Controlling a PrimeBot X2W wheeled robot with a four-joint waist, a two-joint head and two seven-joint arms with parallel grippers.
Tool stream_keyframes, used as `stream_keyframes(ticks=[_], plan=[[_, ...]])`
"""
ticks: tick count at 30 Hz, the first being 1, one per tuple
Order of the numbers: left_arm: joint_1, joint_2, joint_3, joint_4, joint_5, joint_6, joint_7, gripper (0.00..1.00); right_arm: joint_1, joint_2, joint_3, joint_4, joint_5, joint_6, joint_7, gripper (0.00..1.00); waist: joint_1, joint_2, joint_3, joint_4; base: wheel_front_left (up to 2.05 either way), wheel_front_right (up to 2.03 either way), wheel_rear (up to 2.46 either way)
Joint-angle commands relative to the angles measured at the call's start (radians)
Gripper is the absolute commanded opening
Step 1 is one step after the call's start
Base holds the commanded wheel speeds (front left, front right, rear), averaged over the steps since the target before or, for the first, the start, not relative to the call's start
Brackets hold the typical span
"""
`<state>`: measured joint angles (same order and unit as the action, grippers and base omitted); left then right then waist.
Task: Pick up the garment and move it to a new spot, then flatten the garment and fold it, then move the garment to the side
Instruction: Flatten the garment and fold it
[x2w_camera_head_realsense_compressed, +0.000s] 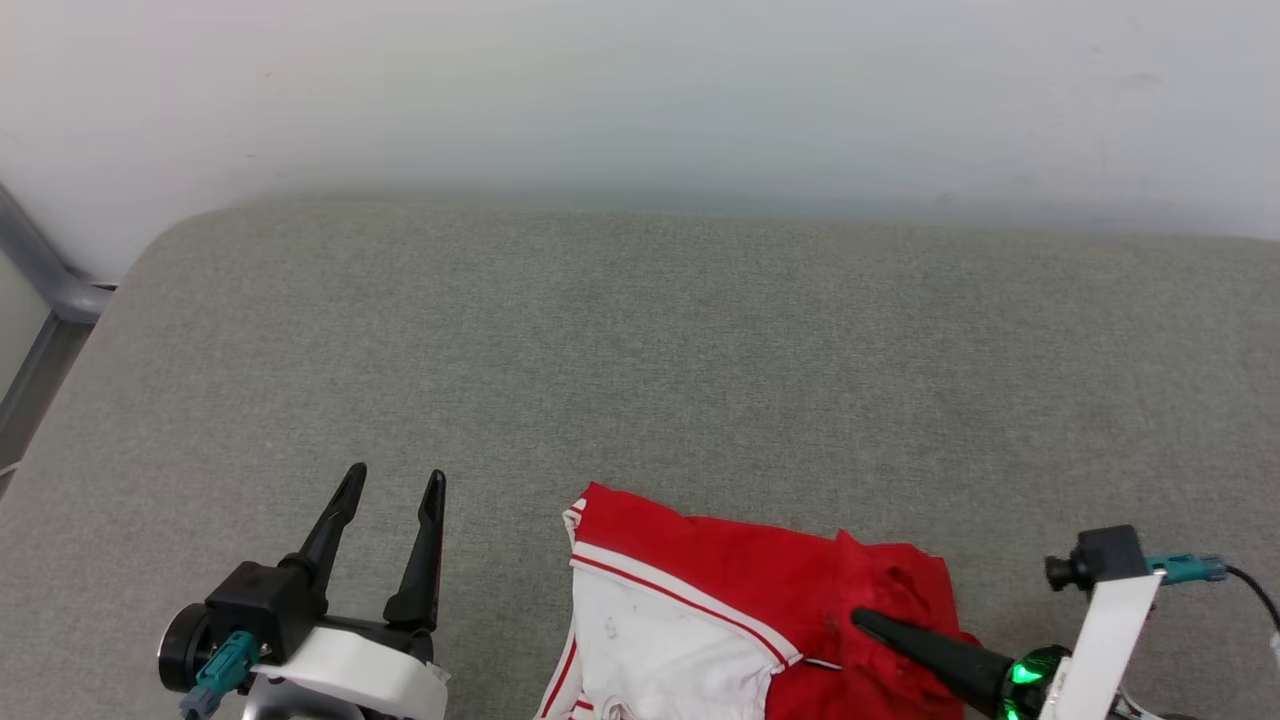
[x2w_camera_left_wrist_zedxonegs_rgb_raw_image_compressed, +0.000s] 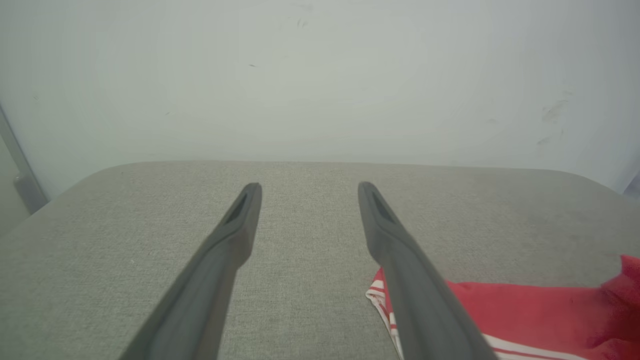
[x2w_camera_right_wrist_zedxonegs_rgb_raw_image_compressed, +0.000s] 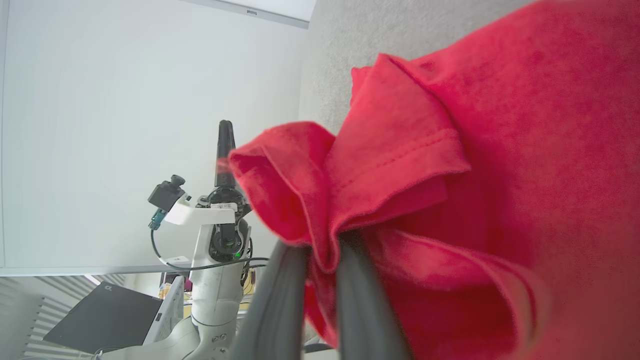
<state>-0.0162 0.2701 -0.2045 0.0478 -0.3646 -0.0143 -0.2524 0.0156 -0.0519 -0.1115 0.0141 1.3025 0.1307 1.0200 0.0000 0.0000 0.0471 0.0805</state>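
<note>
Garment (x2w_camera_head_realsense_compressed: 700, 610): red jersey T-shirt with white sleeve and striped trim, bunched at lower centre of the head view.
Right gripper (x2w_camera_head_realsense_compressed: 858, 617): lower right, fingers clamped on a fold of red fabric.
Left gripper (x2w_camera_head_realsense_compressed: 395, 478): lower left, fingers spread, apart from the shirt.
Padded surface (x2w_camera_head_realsense_compressed: 640, 340): grey fabric, under the shirt.
Wall (x2w_camera_head_realsense_compressed: 640, 90): pale, top of frame.

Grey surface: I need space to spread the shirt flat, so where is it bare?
The grey surface is bare across its far part, between the wall and the garment, and in the strip between the open left gripper and the garment. Crowded: near right, where the right gripper pinches the garment.
</note>
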Motion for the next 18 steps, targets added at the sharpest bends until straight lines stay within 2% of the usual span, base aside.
stream_keyframes(ticks=[1, 4, 10, 18], plan=[[-0.012, -0.003, -0.003, 0.001, 0.000, -0.003, 0.001, 1.00, -0.009, 0.002, 0.036, 0.006, 0.035, 0.000, -0.027, 0.00, 0.0000, 0.0000, 0.001, 0.017, 0.00, 0.00, 0.00], [-0.016, -0.006, -0.010, 0.005, -0.002, -0.005, 0.001, 1.00, -0.033, 0.003, 0.143, 0.024, 0.095, 0.000, -0.097, 0.00, 0.0000, 0.0000, 0.004, 0.040, 0.00, 0.00, 0.00], [-0.038, -0.012, -0.024, 0.008, -0.004, -0.017, -0.003, 1.00, -0.107, 0.002, 0.338, 0.077, 0.109, 0.000, -0.272, 0.00, 0.0000, 0.0000, 0.041, 0.087, 0.00, 0.00, 0.00], [-0.068, -0.023, -0.031, 0.021, -0.001, -0.029, -0.008, 1.00, -0.188, 0.002, 0.455, 0.214, -0.026, 0.000, -0.431, 0.00, 0.0000, 0.0000, 0.100, 0.116, 0.00, 0.00, 0.00]])
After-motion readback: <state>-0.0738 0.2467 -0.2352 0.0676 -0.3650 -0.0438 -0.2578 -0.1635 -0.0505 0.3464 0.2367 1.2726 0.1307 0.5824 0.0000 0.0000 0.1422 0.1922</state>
